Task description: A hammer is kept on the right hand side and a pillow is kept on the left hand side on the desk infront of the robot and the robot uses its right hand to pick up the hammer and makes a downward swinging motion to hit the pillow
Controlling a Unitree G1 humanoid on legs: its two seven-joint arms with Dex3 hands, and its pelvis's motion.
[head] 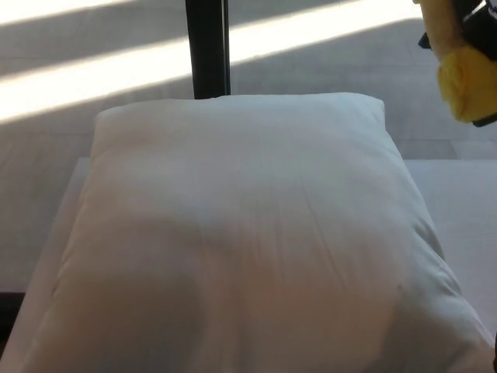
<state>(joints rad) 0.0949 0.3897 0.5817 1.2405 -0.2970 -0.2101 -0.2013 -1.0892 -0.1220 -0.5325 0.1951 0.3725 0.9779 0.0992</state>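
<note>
A large white pillow [241, 233] lies flat and covers most of the desk [466, 194]. At the top right corner, the yellow handle of the hammer [457, 58] is up in the air, past the pillow's far right corner and well above it. Its head is cut off by the picture's top edge. Black parts of my right hand [481, 14] show around the handle, and the hand is shut on it. Most of that hand lies outside the picture. My left hand does not show.
A black upright post [207, 47] stands behind the pillow's far edge. Bright bands of sunlight cross the grey floor [93, 78] beyond. A strip of bare white desk shows to the right of the pillow.
</note>
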